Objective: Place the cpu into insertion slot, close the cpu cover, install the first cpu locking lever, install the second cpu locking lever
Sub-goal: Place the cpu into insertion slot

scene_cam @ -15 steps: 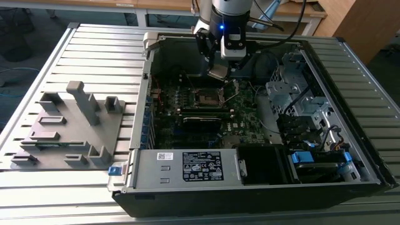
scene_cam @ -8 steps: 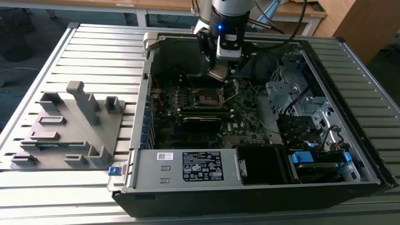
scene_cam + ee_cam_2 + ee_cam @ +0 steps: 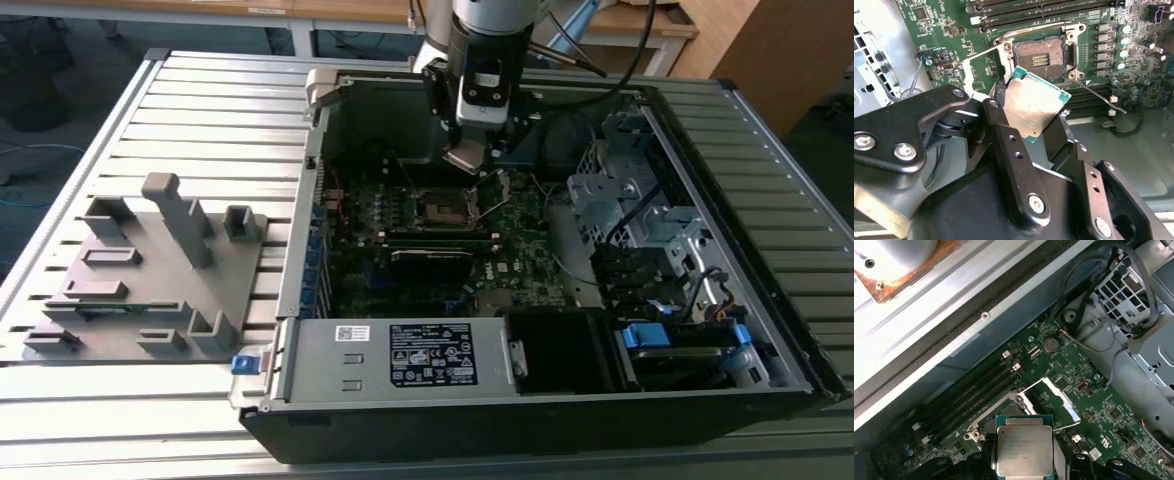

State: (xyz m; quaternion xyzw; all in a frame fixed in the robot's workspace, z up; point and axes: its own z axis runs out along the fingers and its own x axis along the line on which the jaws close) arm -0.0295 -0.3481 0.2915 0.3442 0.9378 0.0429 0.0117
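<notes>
Above the board [image 3: 934, 30], close to the slot [image 3: 1041, 55], your cpu [image 3: 1036, 107] hangs tilted and not yet seated, pinched at two opposite edges by the fingers [image 3: 1009, 145] of the gripper [image 3: 1031, 111]. You can see its grey metal top in both wrist views. Beside the slot the cover [image 3: 1064, 400] stands swung open, and a thin lever [image 3: 1099, 95] sticks out free on the slot's other side. All of it sits inside the open case [image 3: 534, 430] on the slatted counter [image 3: 200, 110].

The insertion slot [image 3: 1040, 54] lies open, flanked by the raised cpu cover [image 3: 1061, 398] and a locking lever [image 3: 1099, 94].
</notes>
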